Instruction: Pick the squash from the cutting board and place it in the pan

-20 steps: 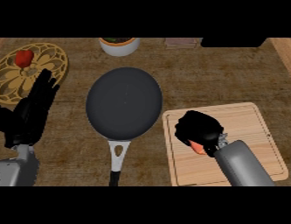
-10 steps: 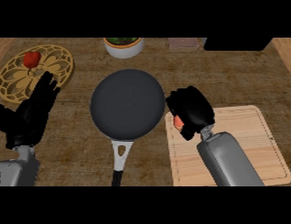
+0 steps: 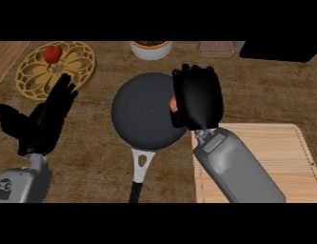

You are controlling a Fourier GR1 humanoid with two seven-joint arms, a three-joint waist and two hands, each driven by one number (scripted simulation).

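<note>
Okay, right hand (image 3: 197,97) over the pan's (image 3: 143,119) right rim, fingers curled round the squash (image 3: 173,101). Only an orange-red sliver of it peeking out on the hand's left side, rest hidden. So: squash off the board (image 3: 273,152), up in the hand, at the pan's right rim. Can't tell how high above the pan floor.

For the step in hand, probably best to slide a bit more left, toward the pan's middle, before letting go. Release at the rim and a roundish thing could roll out onto the counter (image 3: 273,90). Also worth lowering close to the pan floor first, then opening the fingers slowly, no flick. Handle (image 3: 140,169) points down toward the robot, well apart from the forearm, so no bump risk there.

Left hand (image 3: 41,119) off at the left, fingers straight and spread, just resting. Nothing in it. Trivet (image 3: 76,55) with a red thing (image 3: 53,52) and a potted plant at the back, all out of the way.
</note>
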